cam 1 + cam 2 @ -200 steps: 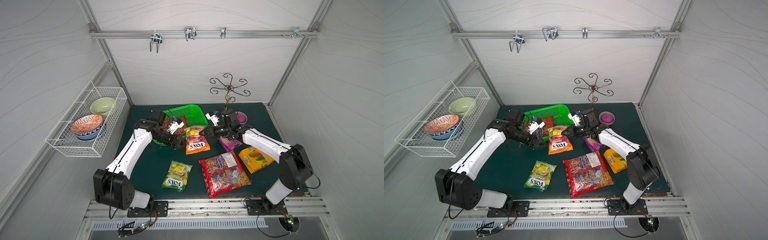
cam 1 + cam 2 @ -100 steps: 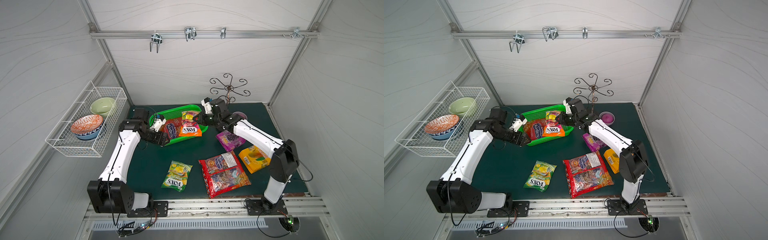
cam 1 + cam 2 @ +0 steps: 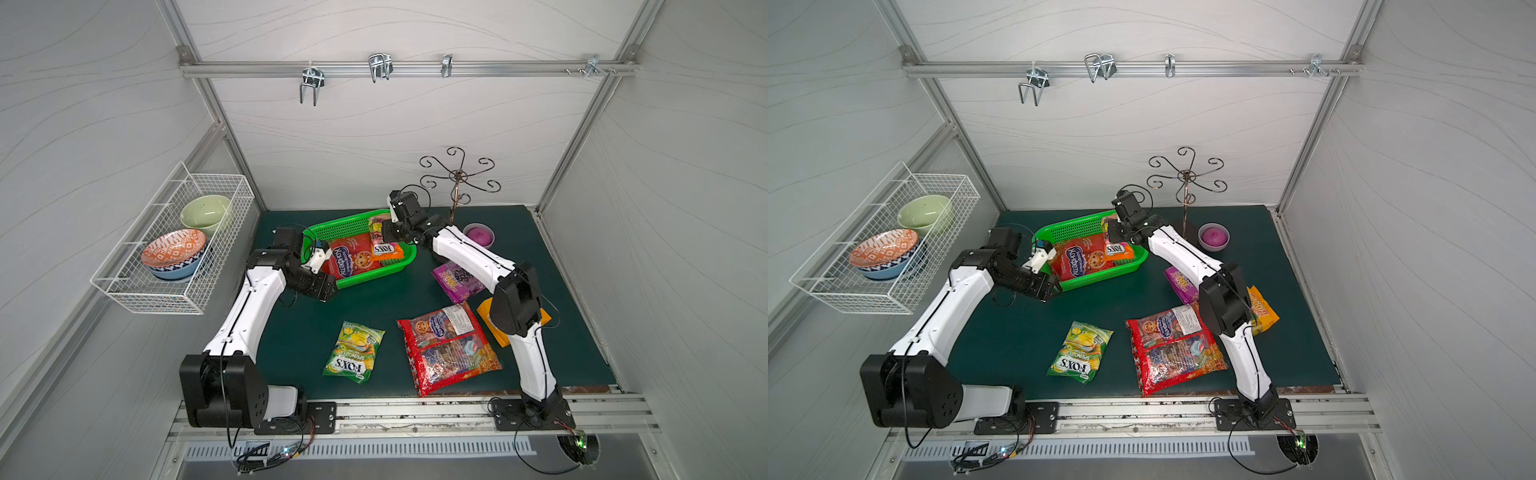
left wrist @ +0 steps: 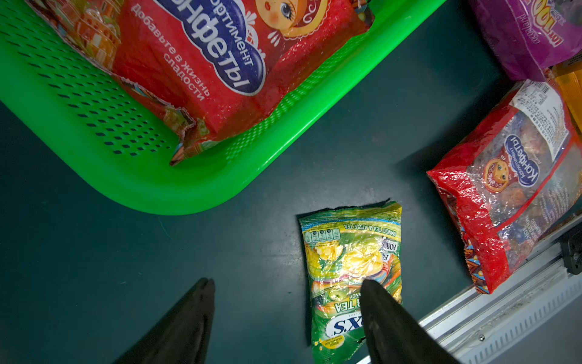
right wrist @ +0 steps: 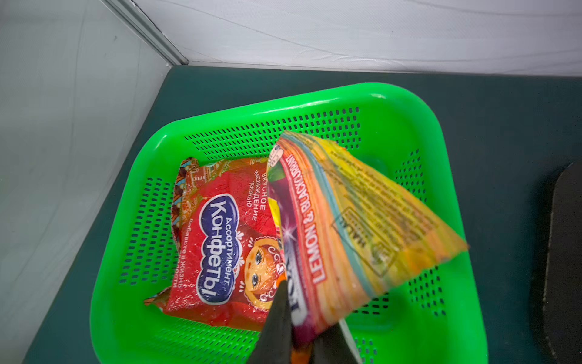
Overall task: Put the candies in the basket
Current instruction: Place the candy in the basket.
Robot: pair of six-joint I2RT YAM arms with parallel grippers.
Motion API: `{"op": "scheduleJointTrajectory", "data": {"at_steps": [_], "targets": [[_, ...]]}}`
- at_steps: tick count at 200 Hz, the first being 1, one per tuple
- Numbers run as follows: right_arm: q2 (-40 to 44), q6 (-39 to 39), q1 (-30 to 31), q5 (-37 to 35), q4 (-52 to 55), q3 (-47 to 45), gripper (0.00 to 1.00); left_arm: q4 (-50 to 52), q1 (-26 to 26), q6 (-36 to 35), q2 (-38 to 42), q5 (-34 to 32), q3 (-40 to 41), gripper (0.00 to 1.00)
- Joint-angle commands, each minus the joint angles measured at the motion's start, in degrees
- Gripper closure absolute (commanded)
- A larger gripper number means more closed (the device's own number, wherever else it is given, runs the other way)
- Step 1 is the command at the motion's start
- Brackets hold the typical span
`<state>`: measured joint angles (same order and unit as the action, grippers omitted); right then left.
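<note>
R jaws grip orange FOX'S bag [image 5: 362, 220] over basket [image 5: 315, 97] — L jaws apart.

Candy bag [image 3: 351, 259] in basket [image 3: 376, 275]; spring-tea bag [image 3: 354, 351] on mat [image 3: 299, 332] before it

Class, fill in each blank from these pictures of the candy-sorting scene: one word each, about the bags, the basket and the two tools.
1. The right tool is shut on the ___ FOX'S bag over the basket.
2. The big bag lying inside the basket is ___.
3. The left tool is ___ and holds nothing.
4. The purple bag lies ___ the basket.

Missing words: orange; red; open; outside.
</note>
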<state>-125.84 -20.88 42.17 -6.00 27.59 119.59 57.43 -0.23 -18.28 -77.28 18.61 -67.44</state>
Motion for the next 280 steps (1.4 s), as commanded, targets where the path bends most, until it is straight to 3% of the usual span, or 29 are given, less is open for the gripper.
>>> {"op": "scheduleJointTrajectory", "data": {"at_steps": [1,43,107,162,280], "targets": [[-2.2,8.8,-1.6,-1.0,3.6,4.9,1.0,-2.4,0.1,-0.4,1.3,0.4,0.4,0.24],[-8.8,14.5,-3.6,2.6,10.4,14.1,1.0,-2.3,0.1,-1.8,0.7,1.7,1.7,0.25],[-12.9,16.9,-5.9,9.1,12.6,17.0,1.0,-1.0,0.1,-1.4,0.3,0.6,0.0,0.25],[-19.6,15.8,-5.3,8.0,11.8,23.4,1.0,-1.0,0.1,-1.2,-0.8,0.5,0.1,0.25],[-25.4,15.6,-5.8,9.6,6.0,25.2,1.0,0.6,0.1,-0.5,-4.0,1.7,-1.3,0.25]]}}
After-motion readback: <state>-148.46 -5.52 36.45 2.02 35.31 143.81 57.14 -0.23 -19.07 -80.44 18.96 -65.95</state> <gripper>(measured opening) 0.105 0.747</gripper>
